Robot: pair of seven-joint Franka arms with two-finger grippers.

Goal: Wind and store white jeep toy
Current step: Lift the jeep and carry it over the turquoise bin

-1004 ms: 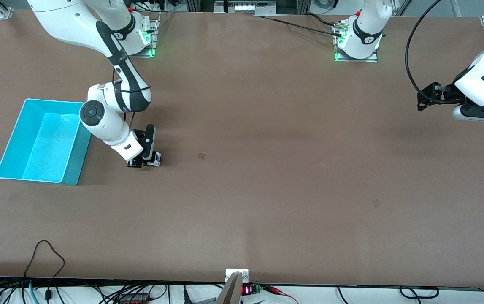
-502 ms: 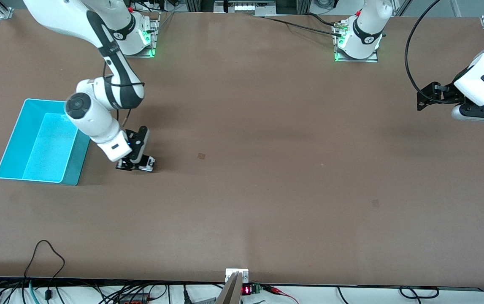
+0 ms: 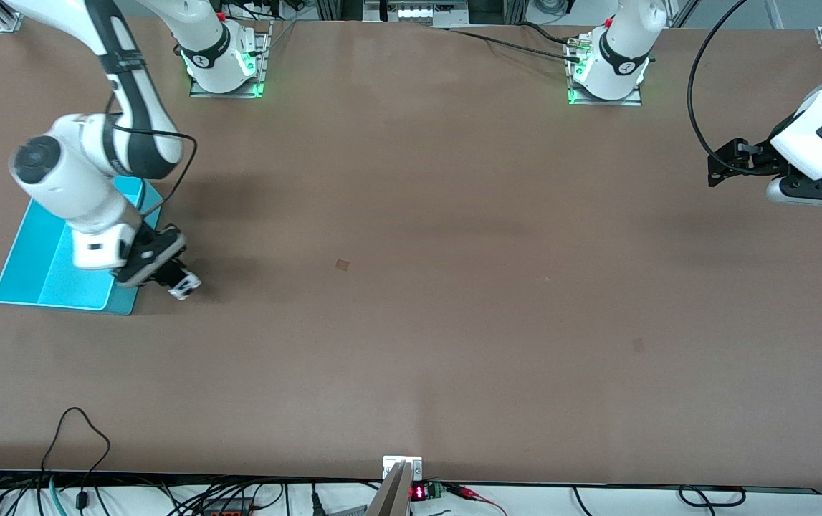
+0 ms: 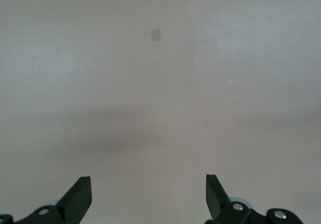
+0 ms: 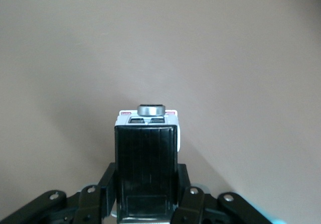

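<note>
One white jeep toy (image 3: pixel 183 285) is pinched in my right gripper (image 3: pixel 175 281), up over the table just beside the cyan bin (image 3: pixel 31 276), so next I carry it above the bin and let go, while my left gripper (image 4: pixel 148 196) waits spread wide at its end

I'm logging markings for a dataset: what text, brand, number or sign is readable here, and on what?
None can be read.
Small red-lit display at the table's near edge: too small.
Tiny white jeep toy in the right gripper: no lettering visible.
</note>
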